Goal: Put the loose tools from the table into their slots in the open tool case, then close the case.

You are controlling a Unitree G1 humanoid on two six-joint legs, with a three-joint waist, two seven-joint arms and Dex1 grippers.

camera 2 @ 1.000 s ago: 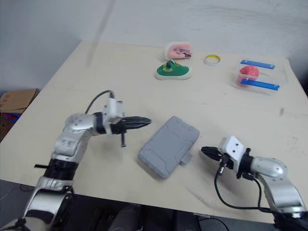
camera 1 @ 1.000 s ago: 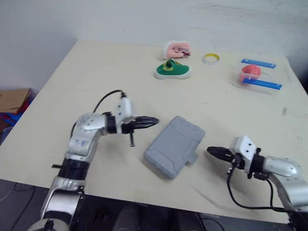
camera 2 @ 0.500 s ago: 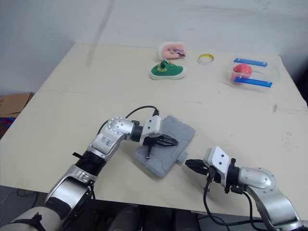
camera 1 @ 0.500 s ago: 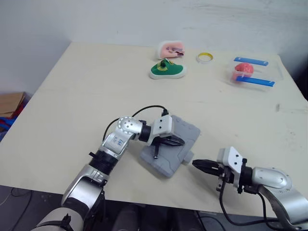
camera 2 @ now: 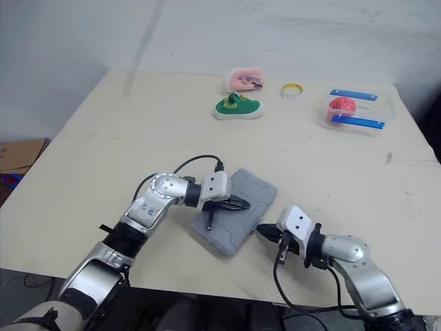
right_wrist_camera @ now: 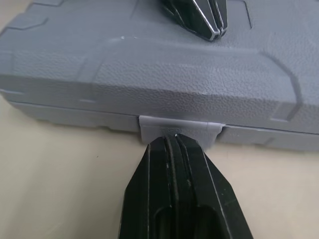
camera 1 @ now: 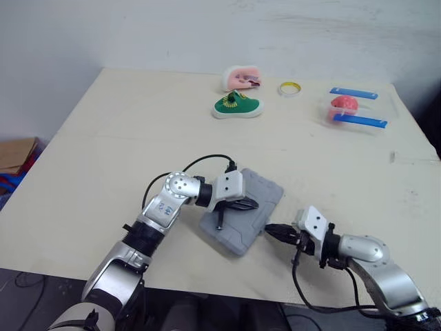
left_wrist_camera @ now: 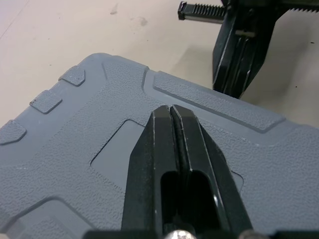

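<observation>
Chunky grey pebble-textured plastic tool case [camera 1: 239, 232] sits shut at 6 o'clock on the cream table [camera 1: 124, 138]. Left gripper [left_wrist_camera: 172, 112], pinched closed and empty, is over the lid. Right gripper [right_wrist_camera: 174, 142], also pinched, is against the flat latch tab [right_wrist_camera: 178, 125].

even, soft indoor light, faint shadows; wrist views blur up close

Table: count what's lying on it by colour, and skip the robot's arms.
Grey: 1, the closed tool case
Green: 1, a small shoe
Pink: 1, a pink item
Yellow: 1, a ring
Clear with blue strips: 1, a box
Red: 1, a red item inside that box
Total: 6
</observation>
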